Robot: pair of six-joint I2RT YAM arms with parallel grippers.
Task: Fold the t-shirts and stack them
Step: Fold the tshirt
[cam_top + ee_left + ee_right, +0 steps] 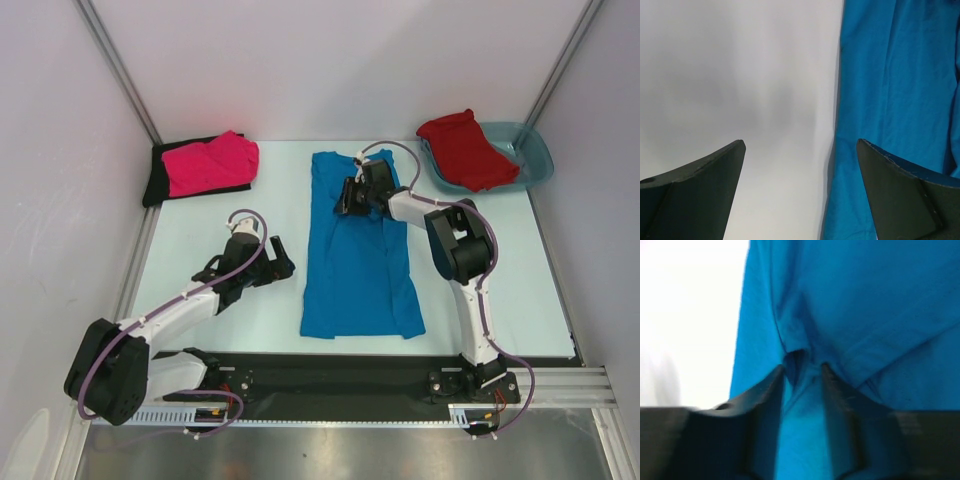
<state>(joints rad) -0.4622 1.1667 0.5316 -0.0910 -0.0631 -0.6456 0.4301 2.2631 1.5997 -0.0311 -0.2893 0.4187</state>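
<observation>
The blue t-shirt (360, 260) lies flat in a long strip down the middle of the table. My right gripper (347, 199) is down on its upper left part. In the right wrist view the right gripper (802, 368) has its jaws partly open, letting go of a raised fold of the blue t-shirt (865, 305). My left gripper (284, 268) is open and empty just left of the shirt's left edge. In the left wrist view the left gripper (801, 144) straddles that edge of the blue t-shirt (895, 100). The hot pink t-shirt (212, 162) lies on the black t-shirt (156, 178) at the back left. The red t-shirt (464, 148) lies in the tub.
The teal plastic tub (535, 158) stands at the back right corner. White walls close in the table on the left, back and right. A black rail (330, 375) runs along the near edge between the arm bases.
</observation>
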